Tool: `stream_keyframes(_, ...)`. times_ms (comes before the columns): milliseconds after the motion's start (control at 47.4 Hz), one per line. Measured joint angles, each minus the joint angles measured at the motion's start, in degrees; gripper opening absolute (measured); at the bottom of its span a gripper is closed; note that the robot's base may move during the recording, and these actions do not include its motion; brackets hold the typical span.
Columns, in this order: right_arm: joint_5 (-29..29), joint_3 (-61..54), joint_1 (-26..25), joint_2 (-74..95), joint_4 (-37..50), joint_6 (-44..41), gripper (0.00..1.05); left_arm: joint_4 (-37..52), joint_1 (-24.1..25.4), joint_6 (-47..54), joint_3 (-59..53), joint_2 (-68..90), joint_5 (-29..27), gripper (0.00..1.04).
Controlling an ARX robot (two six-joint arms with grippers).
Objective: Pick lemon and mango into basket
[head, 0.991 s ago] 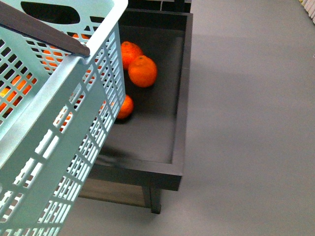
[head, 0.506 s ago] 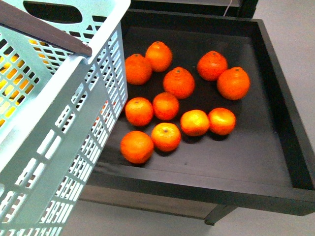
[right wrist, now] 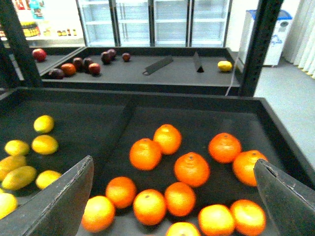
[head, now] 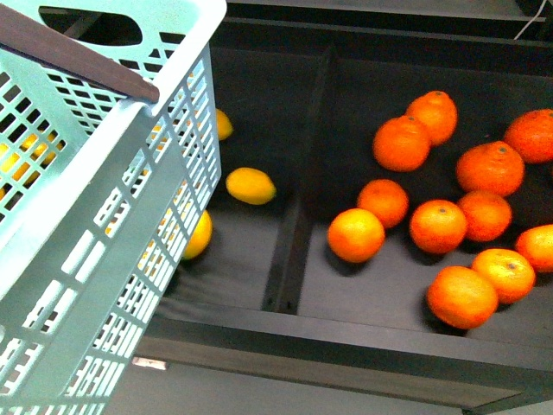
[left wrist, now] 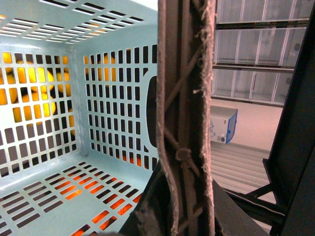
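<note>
The mint-green basket (head: pixel 104 259) fills the left of the front view, its brown handle (head: pixel 78 59) across the top corner. My left gripper (left wrist: pixel 184 211) is shut on that handle (left wrist: pixel 186 123), above the basket's bare slotted floor (left wrist: pixel 59 187). A yellow lemon (head: pixel 251 185) lies in the dark tray compartment just right of the basket; two more lemons (head: pixel 223 124) (head: pixel 197 235) peek out beside its wall. My right gripper (right wrist: pixel 174 196) hangs open over the tangerines (right wrist: pixel 192 168), holding nothing. Lemons (right wrist: pixel 44 144) lie off to one side of it. The mango lies among them.
A black tray (head: pixel 346 354) holds several tangerines (head: pixel 402 143) right of a divider (head: pixel 289 251). A long yellow mango (right wrist: pixel 18 177) lies among the lemons. A farther tray (right wrist: pixel 162 73) carries red and dark fruits (right wrist: pixel 69 69) and one yellow fruit (right wrist: pixel 225 65). A black post (right wrist: pixel 253 44) stands nearby.
The front view has swung across the stand: the tangerines slid to the right and the lemon compartment came into sight. The basket keeps its place in the picture.
</note>
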Motion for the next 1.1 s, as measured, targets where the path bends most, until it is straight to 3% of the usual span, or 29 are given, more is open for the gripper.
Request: stream_keyframes(1097, 0.2, 0.0, 0.0, 0.0, 0.0, 0.0, 0.96, 0.0, 0.0, 0.0, 0.0, 0.0, 0.0, 0.06)
